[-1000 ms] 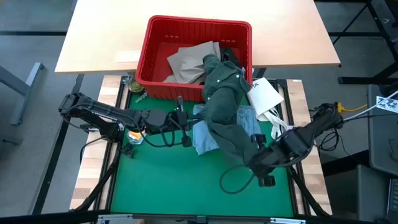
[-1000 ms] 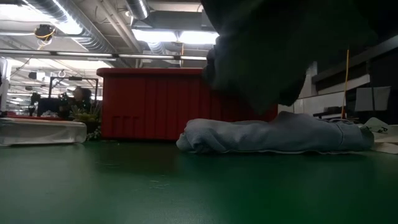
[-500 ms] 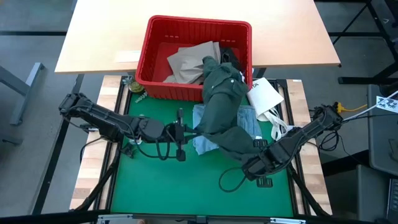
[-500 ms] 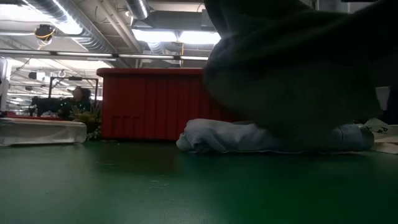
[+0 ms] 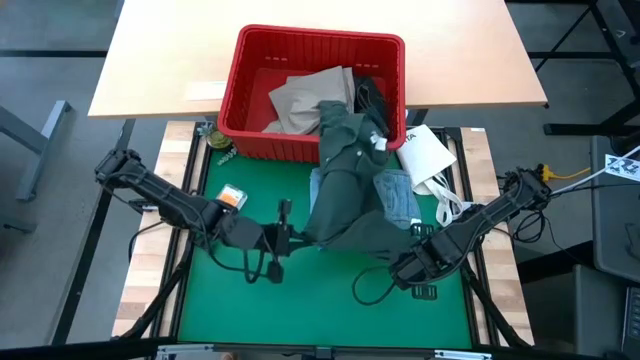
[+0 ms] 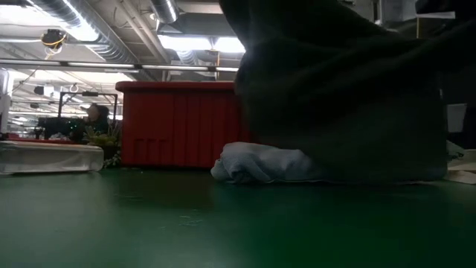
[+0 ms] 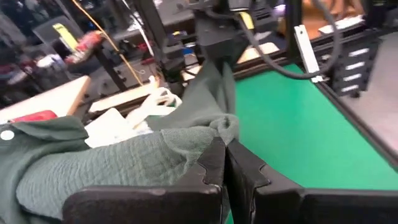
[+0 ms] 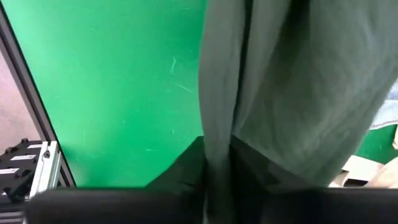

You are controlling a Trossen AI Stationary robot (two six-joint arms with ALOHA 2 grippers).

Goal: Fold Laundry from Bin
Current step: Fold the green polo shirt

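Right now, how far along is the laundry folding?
Early. The light blue garment lies on the mat, unfolded. Both end effectors, left and right, grip the dark green garment, stretched half out of the red bin. The tan trousers remain inside.

Lab: exposed ceiling ducts [image 6: 67, 18], equipment racks [image 7: 336, 50]

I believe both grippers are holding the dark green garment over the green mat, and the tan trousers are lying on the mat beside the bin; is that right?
Not quite. The tan trousers lie inside the red bin, not on the mat, as the high view shows. The rest holds: the left gripper and right gripper both grip the dark green garment over the green mat.
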